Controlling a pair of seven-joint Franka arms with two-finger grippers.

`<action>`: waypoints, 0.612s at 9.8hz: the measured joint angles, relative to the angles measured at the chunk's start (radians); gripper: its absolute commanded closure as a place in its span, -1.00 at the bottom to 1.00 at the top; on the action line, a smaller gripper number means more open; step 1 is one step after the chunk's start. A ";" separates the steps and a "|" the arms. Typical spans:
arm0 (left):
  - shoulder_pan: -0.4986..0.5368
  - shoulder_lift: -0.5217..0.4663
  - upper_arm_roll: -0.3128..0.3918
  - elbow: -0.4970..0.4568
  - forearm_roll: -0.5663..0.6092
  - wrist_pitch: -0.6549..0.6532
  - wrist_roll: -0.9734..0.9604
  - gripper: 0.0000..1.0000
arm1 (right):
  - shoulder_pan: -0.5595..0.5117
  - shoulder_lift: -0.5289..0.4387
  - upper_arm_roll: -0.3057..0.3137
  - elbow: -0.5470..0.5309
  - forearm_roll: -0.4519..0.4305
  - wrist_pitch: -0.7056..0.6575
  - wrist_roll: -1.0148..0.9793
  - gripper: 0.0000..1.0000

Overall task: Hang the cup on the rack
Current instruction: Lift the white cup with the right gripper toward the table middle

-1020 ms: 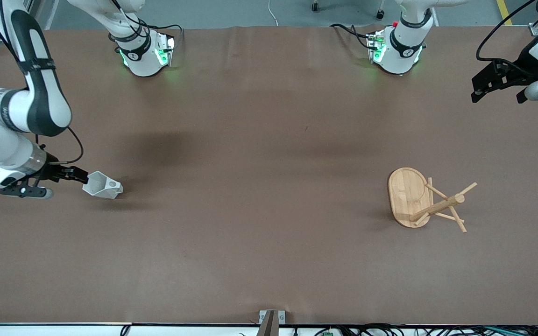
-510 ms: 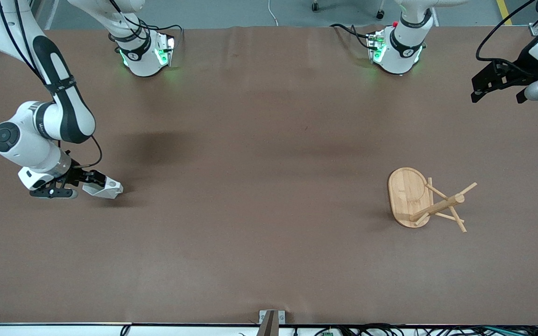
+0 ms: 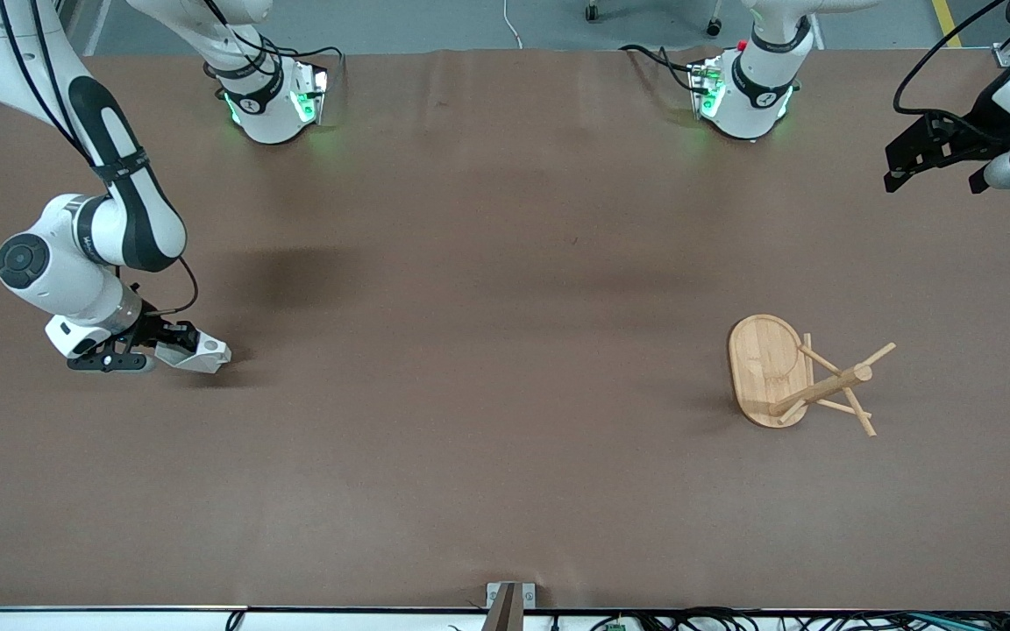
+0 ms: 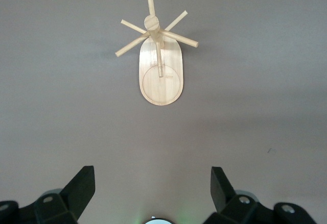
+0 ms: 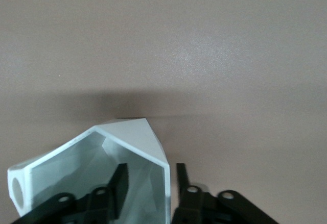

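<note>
We found the small matte white faceted cup [image 3: 198, 351] lying on its side at the left of the frame on the brown surface [image 3: 487, 289]. The right end effector [image 3: 174, 343] was closing on the cup's rim wall, one finger inside, one outside. Stiff, light and probably slippery ceramic, we judged; the thin wall suited a firm grip. The light bamboo rack [image 3: 799, 379] stood at lower right, well apart. The left end effector [image 3: 935, 166] waited at upper right, fingers spread, empty.

White cup [image 3: 198, 352], light bamboo rack [image 3: 785, 372], plain brown table [image 3: 487, 350].
</note>
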State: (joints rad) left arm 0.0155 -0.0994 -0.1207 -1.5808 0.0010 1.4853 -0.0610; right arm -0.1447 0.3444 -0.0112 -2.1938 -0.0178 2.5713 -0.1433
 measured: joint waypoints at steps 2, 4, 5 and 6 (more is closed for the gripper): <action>0.000 0.000 0.000 0.000 0.000 0.000 0.000 -1.00 | -0.002 0.000 -0.001 0.005 0.000 0.002 0.000 0.99; 0.000 0.000 0.000 0.000 0.000 0.000 0.000 -1.00 | -0.002 -0.003 0.000 0.045 0.000 -0.076 0.008 0.99; 0.000 0.000 0.000 0.000 0.000 0.000 0.000 -1.00 | -0.002 -0.013 0.003 0.092 0.000 -0.178 0.029 0.99; 0.000 0.000 0.000 0.000 0.000 0.000 0.000 -1.00 | 0.001 -0.037 0.008 0.157 0.015 -0.303 0.058 0.99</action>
State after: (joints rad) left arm 0.0156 -0.0994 -0.1206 -1.5807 0.0010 1.4852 -0.0610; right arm -0.1439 0.3070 -0.0034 -2.0371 -0.0023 2.2679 -0.0854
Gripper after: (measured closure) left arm 0.000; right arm 0.947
